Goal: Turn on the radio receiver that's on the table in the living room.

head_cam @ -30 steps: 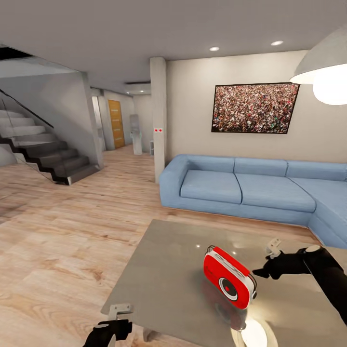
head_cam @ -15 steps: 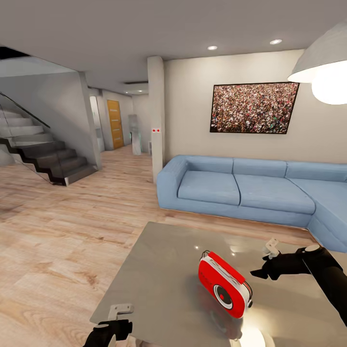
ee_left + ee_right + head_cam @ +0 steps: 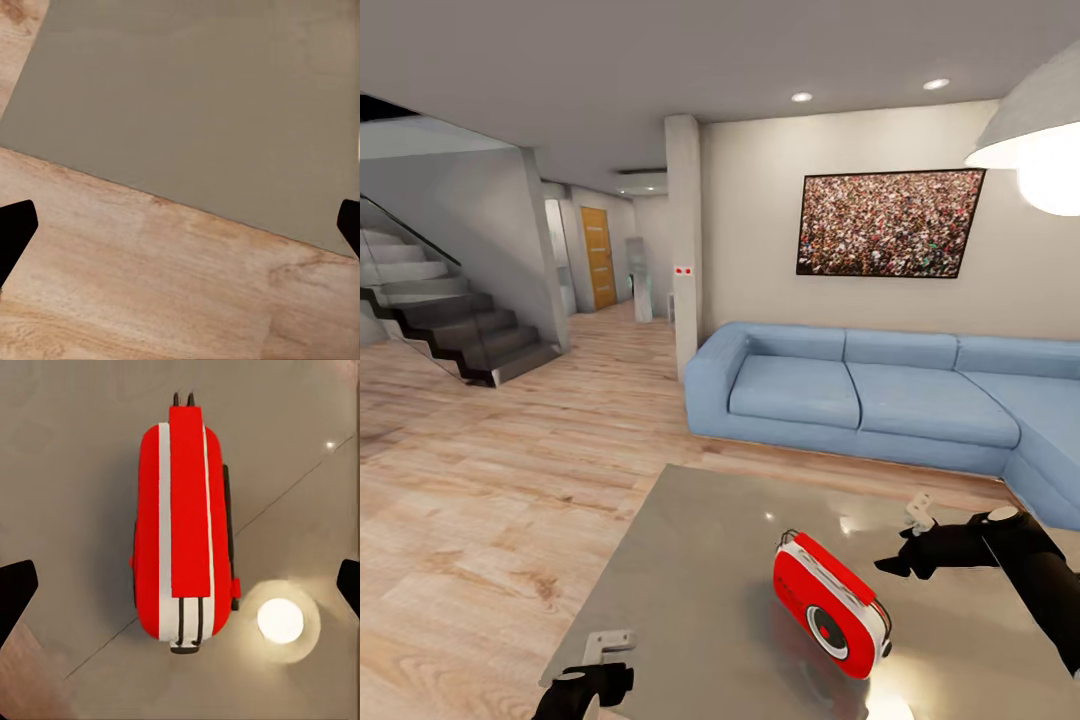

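Standing upright on the glossy grey tabletop (image 3: 690, 580), the red radio receiver (image 3: 830, 602) sits just below and to the inner side of the right claw (image 3: 907, 545), which hovers above it without touching. From the right wrist view the radio receiver (image 3: 184, 529) lies directly under the claw, between its two dark fingertips (image 3: 15, 592), which stand wide apart with nothing held. The white side trim and the thin handle run along its top edge, and a lamp's bright reflection (image 3: 280, 620) glows on the tabletop just beside it.

The round front dial (image 3: 826, 627) faces away from the right claw, toward the robot, and its centre shows red, so the set appears to be off.

The radio looks like a light, hard plastic shell, stiff but narrow-footed, and the polished top is likely slippery. A sideways push could tip it or slide it. A press on the dial would probably need to be gentle, or the body steadied across its white-trimmed sides.

The left claw (image 3: 600, 665) hangs off the near edge of the tabletop, its fingertips (image 3: 15, 229) spread wide over the wood floor (image 3: 150, 300), empty.
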